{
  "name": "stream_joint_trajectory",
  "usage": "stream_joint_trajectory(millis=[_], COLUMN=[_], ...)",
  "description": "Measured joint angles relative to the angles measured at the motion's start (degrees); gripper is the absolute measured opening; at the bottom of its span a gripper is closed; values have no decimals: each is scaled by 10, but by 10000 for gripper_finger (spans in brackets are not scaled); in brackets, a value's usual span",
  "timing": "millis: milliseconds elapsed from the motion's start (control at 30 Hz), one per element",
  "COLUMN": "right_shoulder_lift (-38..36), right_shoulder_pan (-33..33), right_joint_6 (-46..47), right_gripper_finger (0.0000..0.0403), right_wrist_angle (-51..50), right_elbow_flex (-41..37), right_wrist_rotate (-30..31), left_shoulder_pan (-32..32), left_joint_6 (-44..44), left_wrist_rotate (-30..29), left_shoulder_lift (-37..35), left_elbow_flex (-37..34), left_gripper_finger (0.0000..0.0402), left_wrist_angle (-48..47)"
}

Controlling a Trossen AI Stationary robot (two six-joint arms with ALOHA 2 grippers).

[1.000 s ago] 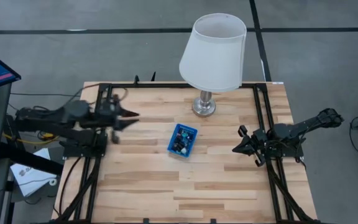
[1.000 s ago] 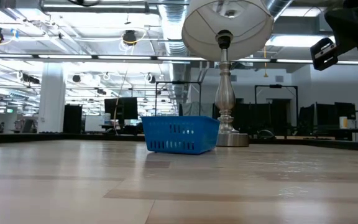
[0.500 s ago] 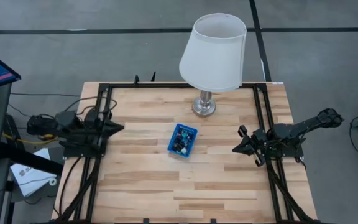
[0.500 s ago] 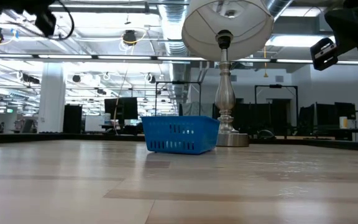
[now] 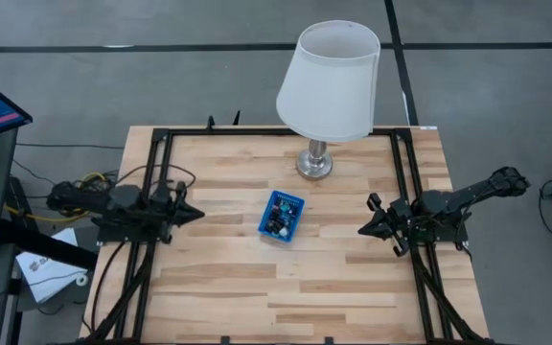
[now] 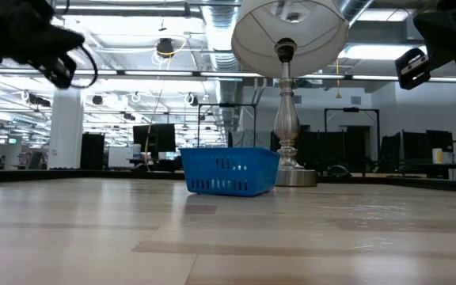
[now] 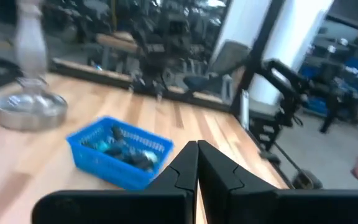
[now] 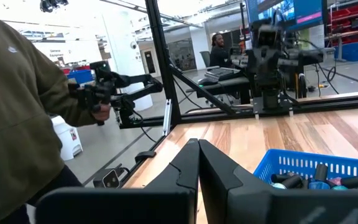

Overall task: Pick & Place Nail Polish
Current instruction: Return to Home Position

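A small blue square basket (image 5: 281, 215) stands on the table's middle; several tiny nail polish bottles (image 7: 124, 151) with dark caps lie inside it, also seen in the right wrist view (image 8: 316, 180). My left gripper (image 5: 197, 214) is shut and empty at the table's left edge, pointing toward the basket. My right gripper (image 5: 362, 230) is shut and empty at the table's right side, pointing toward the basket.
A lamp with a white shade (image 5: 329, 81) and a metal foot (image 5: 314, 165) stands behind the basket at the far side. A black frame (image 5: 402, 182) runs along the table's edges. A person in an olive sleeve (image 8: 23, 118) stands beyond the table.
My left arm has drawn back toward the table's left edge, then come down, still moving and well above the table at the left side, its shut fingers now pointing at the basket. The basket and my right arm have kept still.
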Motion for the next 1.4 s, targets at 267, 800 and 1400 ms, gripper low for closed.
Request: stream_joint_trajectory(millis=[267,800,1400], right_shoulder_lift=[0,0,0], right_shoulder_pan=[0,0,0], right_joint_6=[0,0,0], right_gripper_finger=[0,0,0], right_wrist_angle=[0,0,0], right_elbow_flex=[0,0,0], right_wrist_rotate=[0,0,0], left_shoulder_pan=[-1,-1,-1], left_joint_6=[2,18,17], left_wrist_rotate=[85,84,83], left_shoulder_lift=[8,57,81], left_elbow_flex=[-53,-54,-55], left_gripper_finger=[1,1,1], left_wrist_angle=[69,76,82])
